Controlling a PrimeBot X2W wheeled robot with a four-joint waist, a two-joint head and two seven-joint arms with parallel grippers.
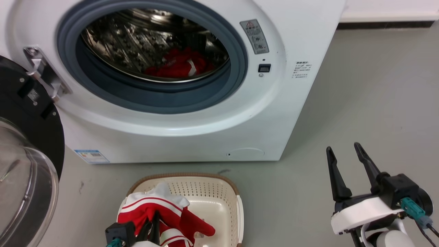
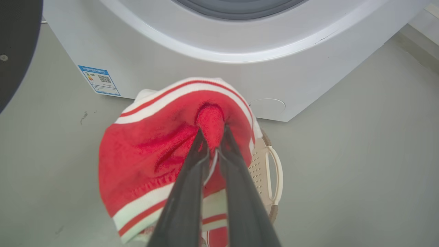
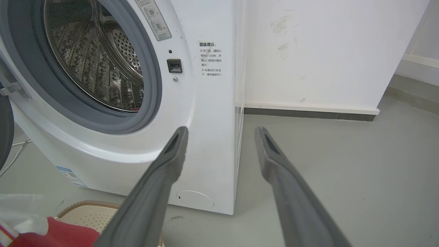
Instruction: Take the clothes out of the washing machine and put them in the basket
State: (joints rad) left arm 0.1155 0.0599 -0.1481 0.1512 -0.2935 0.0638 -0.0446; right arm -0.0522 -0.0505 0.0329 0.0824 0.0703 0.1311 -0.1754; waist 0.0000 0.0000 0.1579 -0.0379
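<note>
The white washing machine (image 1: 192,130) stands with its door open, and red clothes (image 1: 176,65) lie low in the steel drum. On the floor in front sits the cream basket (image 1: 219,199). A red garment with white stripes (image 1: 151,209) hangs over the basket's left part, and my left gripper (image 1: 152,223) is shut on a fold of it; in the left wrist view the left gripper (image 2: 212,132) pinches the garment (image 2: 151,151). My right gripper (image 1: 343,151) stands open over bare floor to the right of the machine, empty; its fingers (image 3: 171,154) point forward, past the machine's right side.
The black-framed glass door (image 1: 24,164) hangs open at the left, close to the basket. Grey floor (image 1: 377,85) stretches to the right of the machine, up to a white wall with a dark skirting (image 3: 308,113).
</note>
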